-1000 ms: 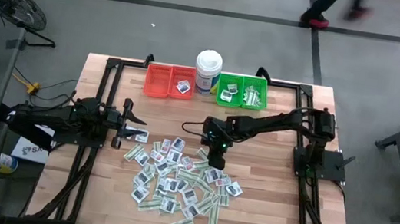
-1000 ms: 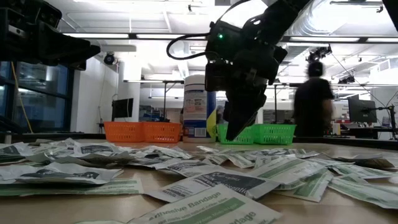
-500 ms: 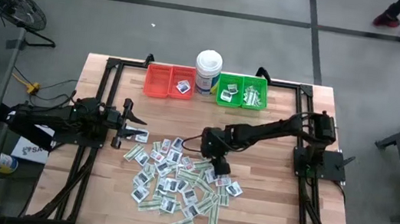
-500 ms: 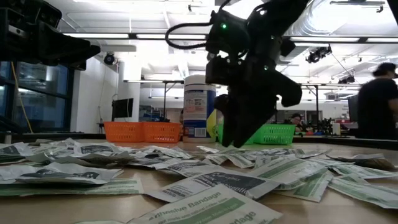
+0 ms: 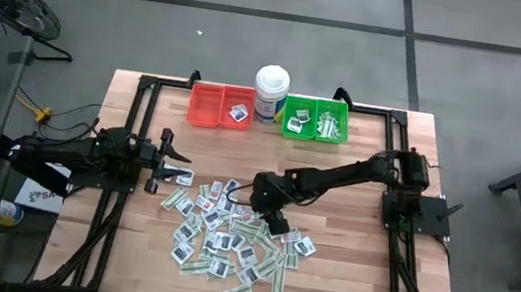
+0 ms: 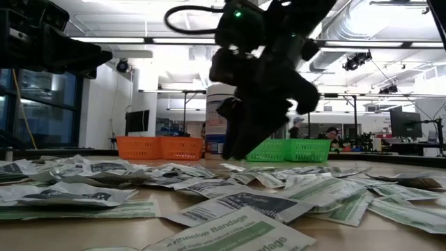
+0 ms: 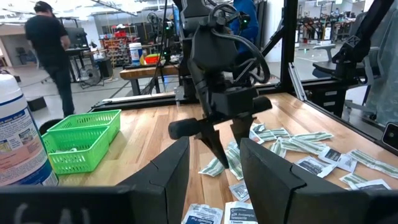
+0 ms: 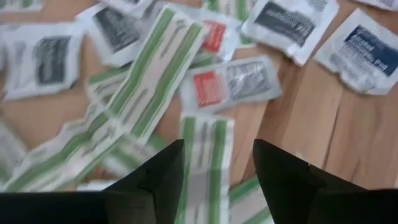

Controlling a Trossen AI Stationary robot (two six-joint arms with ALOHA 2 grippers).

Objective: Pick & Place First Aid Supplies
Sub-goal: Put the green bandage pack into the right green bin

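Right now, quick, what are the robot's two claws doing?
Left gripper: open, holding nothing, waiting at the table's left side.
Right gripper: open, empty, low over a green-and-white strip in the packet pile.

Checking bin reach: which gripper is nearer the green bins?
Right. The right gripper is over the packets, below the green bins; the left gripper waits at the pile's left edge, farther away.

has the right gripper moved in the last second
Yes. In the high view the right gripper has shifted left, away from the green bins, over the packet pile.
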